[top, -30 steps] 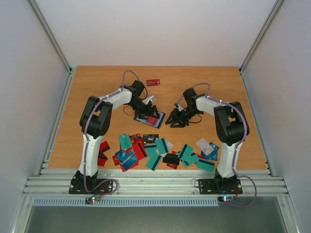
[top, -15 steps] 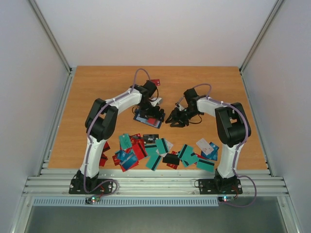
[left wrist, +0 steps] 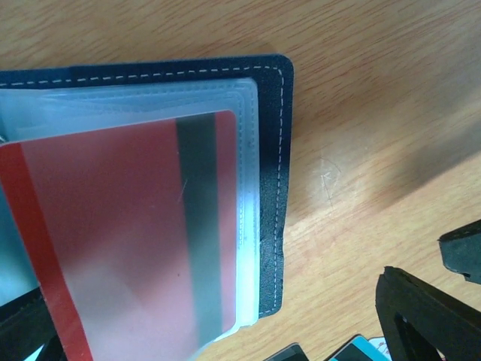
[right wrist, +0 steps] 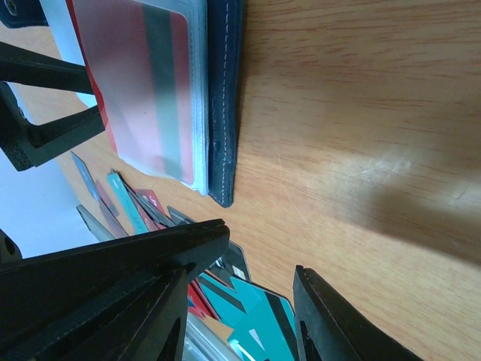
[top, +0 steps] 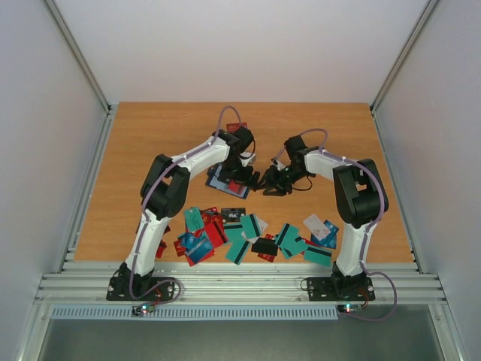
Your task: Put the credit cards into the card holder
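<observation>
The card holder (top: 222, 180) lies open on the table in the middle, navy with clear sleeves. It also shows in the left wrist view (left wrist: 273, 150) and the right wrist view (right wrist: 224, 90). A red card with a black stripe (left wrist: 128, 241) sits in its top sleeve, and its left edge sticks out. My left gripper (top: 242, 177) is open just above the holder, its fingers (left wrist: 417, 316) on either side of the card. My right gripper (top: 268, 186) is open and empty just right of the holder's corner, also seen in its own wrist view (right wrist: 240, 274). Many loose credit cards (top: 248, 233) lie in a row at the front.
One red card (top: 237, 125) lies alone at the far middle, partly behind the left arm. Teal and black cards (right wrist: 255, 316) lie just beyond the right gripper's fingers. Bare wood (top: 353, 143) surrounds the holder, with enclosure walls on three sides.
My left arm has swung to the right, turning its gripper almost in place over the card holder. The right arm has hardly moved.
</observation>
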Available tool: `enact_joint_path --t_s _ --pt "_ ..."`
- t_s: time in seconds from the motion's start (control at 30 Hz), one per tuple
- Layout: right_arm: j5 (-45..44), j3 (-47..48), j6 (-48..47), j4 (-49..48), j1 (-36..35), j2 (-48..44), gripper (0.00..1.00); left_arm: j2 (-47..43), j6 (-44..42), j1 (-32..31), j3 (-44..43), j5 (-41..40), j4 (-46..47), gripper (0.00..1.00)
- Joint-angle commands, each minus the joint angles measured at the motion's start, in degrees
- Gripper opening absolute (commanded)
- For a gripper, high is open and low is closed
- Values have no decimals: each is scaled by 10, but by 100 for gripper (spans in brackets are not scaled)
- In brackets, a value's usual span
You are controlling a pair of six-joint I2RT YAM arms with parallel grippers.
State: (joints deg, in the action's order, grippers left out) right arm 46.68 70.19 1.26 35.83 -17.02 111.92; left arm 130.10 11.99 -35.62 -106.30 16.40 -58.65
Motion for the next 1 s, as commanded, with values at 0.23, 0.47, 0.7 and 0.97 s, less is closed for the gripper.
enact_joint_path --t_s 0.23,0.47,0.7,0.97 --pt "-5 6 2 -2 6 -38 40 -72 6 5 1 -23 -35 99" --pt "-2 5 15 -17 8 -41 41 -109 -1 30 -1 -40 -73 99" --pt "45 -28 87 -100 8 -43 41 -131 -37 78 52 21 -2 96" --pt "66 -59 119 -138 8 -55 41 -71 -71 142 51 39 14 81"
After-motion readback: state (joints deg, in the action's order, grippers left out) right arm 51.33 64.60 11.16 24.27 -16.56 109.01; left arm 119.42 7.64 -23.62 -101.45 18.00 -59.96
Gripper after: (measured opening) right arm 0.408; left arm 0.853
